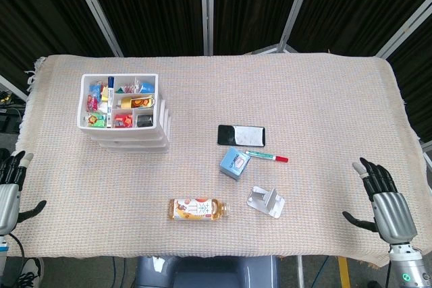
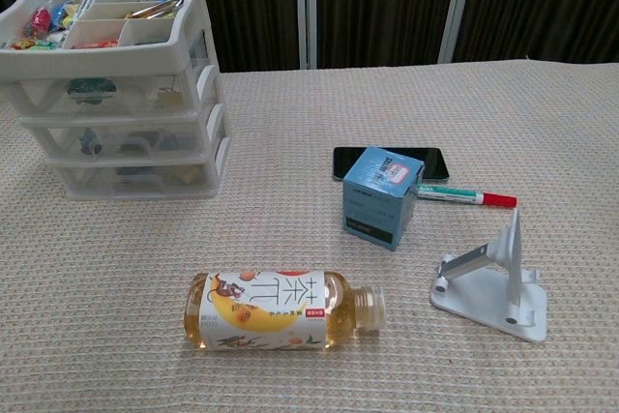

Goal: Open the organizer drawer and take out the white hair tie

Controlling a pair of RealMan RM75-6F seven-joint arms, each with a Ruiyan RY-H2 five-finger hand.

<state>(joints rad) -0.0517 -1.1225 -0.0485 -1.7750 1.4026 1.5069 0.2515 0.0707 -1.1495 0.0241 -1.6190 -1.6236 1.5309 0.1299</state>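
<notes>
At the far left of the table (image 1: 324,99), the organizer (image 2: 121,94) is seen with all its drawers closed; the white hair tie cannot be made out through the translucent fronts. The left hand (image 1: 10,190) and right hand (image 1: 385,204) are held open and empty at the near edge. A drawer front should probably be hooked and drawn straight out. The top tray (image 1: 120,102) is filled with small coloured items and a pen (image 1: 110,92).
</notes>
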